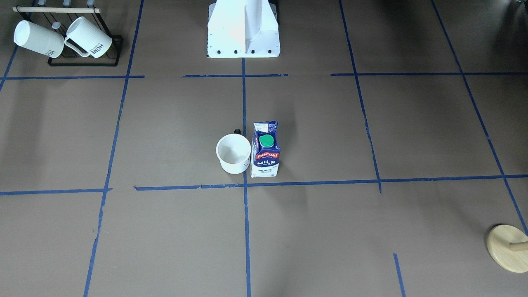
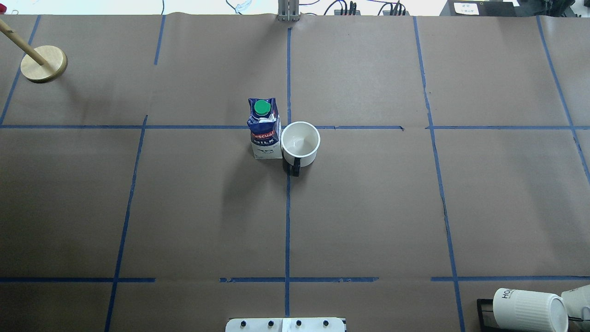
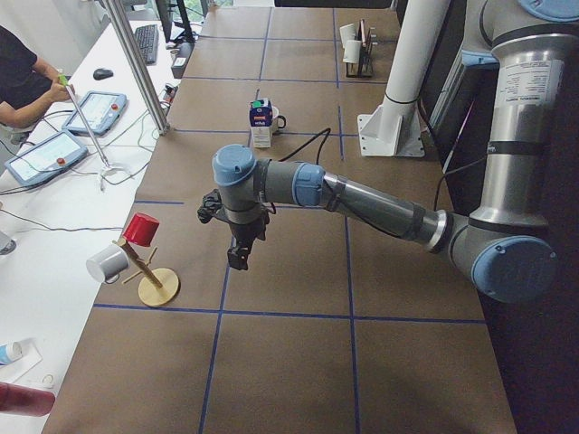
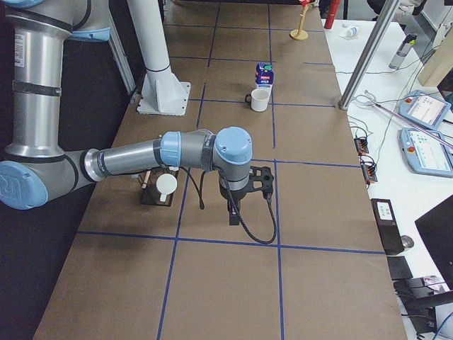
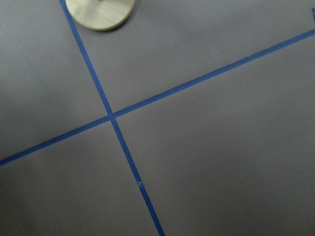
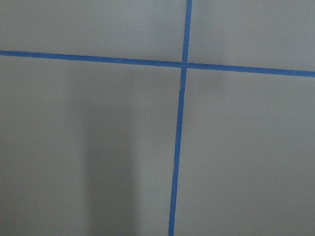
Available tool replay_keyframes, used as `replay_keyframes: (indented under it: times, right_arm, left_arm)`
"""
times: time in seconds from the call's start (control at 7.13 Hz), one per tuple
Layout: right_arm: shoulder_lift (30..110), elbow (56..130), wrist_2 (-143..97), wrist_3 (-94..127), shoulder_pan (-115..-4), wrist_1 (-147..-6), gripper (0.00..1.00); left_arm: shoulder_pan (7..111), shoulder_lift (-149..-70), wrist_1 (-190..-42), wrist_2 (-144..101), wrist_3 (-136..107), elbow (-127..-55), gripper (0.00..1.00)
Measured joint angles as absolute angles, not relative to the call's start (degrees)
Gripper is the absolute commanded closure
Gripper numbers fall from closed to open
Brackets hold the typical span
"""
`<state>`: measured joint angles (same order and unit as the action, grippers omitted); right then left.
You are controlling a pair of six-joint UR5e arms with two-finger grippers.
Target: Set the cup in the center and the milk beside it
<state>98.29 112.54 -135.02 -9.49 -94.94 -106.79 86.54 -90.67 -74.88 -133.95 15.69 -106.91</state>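
The smooth white cup (image 1: 233,154) stands upright, round mouth open and small dark handle toward the robot, at the center (image 1: 245,185) of the matte brown paper where blue tape lines cross — the boxy gable-top milk carton (image 1: 265,150) with its green round cap stands just beside it, perhaps touching. The left gripper (image 3: 237,258) and the right gripper (image 4: 233,212) hang over the paper, well apart from both — both are empty, though from side views alone I cannot tell how open either is.
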Motion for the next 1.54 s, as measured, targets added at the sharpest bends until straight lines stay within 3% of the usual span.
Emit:
replay_keyframes:
  times: [1.54]
  right_arm:
    - [98.9,110.0,-134.2,-9.1,-91.5,-106.3,0.0]
  left_arm:
    - [87.0,-83.0,-75.8,-136.7,10.1,-108.6,0.0]
